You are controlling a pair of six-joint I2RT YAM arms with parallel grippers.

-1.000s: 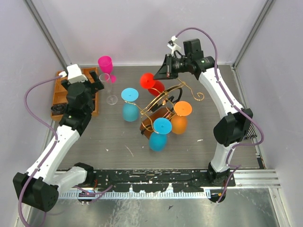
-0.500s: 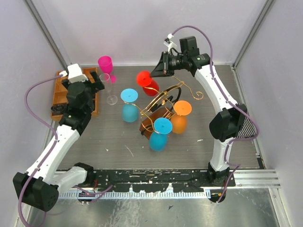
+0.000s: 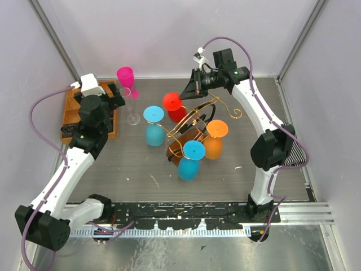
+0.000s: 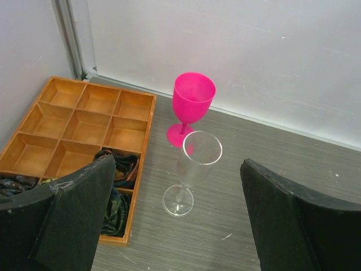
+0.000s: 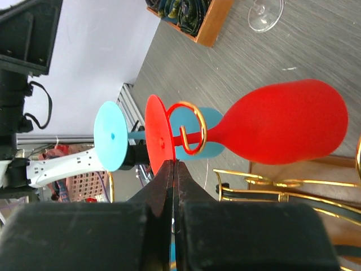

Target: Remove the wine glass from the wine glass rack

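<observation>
- Black right end effector (image 5: pixel 174 166) is closed, fingertips pinched on the rim of the red wine glass (image 5: pixel 282 121) foot.
- Red wine glass is on the far side of the wine glass rack (image 3: pixel 176 151), tilted sideways, with its stem through a gold scroll loop (image 5: pixel 192 127) and its bowl toward the rack.
- Rack sits mid-table, a bit toward the right edge, with gold wire arms over a brown wooden base.
- Three more glasses hang foot-up on the rack: a light blue glass (image 3: pixel 154 114) on the left side, a second blue glass (image 3: pixel 193 149) on the near side, and an orange glass (image 3: pixel 218 129) on the right side.
- Left end effector (image 4: pixel 177 164) is wide open and holds nothing, up in the air near the far-left corner of the table (image 3: pixel 141 169).
- Below it, a clear flute (image 4: pixel 194 164) stands upright, with a pink glass (image 4: pixel 193 96) upright just behind it toward the far edge.
- Orange compartment tray (image 4: pixel 84 113) lies at the far-left corner just beside the flute, with dark items in its near cells.
</observation>
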